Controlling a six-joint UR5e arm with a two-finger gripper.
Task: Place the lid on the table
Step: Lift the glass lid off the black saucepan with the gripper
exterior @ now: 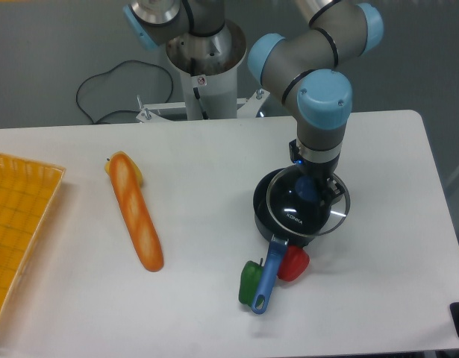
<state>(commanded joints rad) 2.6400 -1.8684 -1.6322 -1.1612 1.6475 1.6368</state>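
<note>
1. Gripping the blue knob, hand [313, 184] is closed on lid [307, 204], which sits tilted just above black pot [268, 210], shifted to its right.
2. Pot's blue handle [268, 277] lies btwn green pepper [250, 282] & red pepper [293, 263].
3. Baguette [134, 211] lies mid-counter [214, 149]; yellow tray [20, 224] at left edge.

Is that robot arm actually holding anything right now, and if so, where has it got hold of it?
Yes, it seems so: the tool grips the glass lid by its blue centre knob, over the black pot.
</note>
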